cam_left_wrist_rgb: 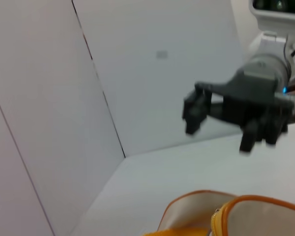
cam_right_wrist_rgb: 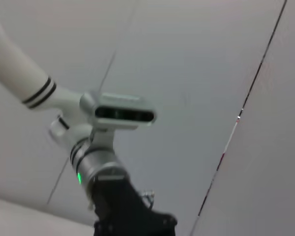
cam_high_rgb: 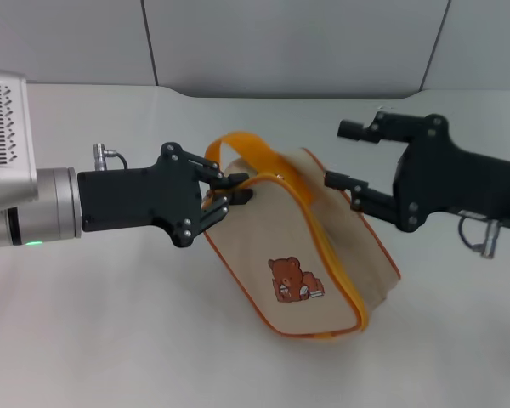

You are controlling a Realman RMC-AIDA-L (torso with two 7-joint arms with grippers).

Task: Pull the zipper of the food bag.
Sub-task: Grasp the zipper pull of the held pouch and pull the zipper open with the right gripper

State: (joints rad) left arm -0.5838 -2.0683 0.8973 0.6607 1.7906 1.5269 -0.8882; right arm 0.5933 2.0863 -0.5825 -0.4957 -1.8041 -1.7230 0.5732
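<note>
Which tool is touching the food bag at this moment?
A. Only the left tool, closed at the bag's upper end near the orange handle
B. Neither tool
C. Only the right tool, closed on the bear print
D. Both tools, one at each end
A: in the head view the left tool is closed at the upper end of the food bag, beside the zipper, while the right tool hangs open, apart from the bag.

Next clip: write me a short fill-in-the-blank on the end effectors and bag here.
The left end effector is closed on the food bag near its orange ____.
The right end effector is ____, clear of the bag.
The bag's side shows a brown ____.

Missing words: zipper; open; bear
</note>
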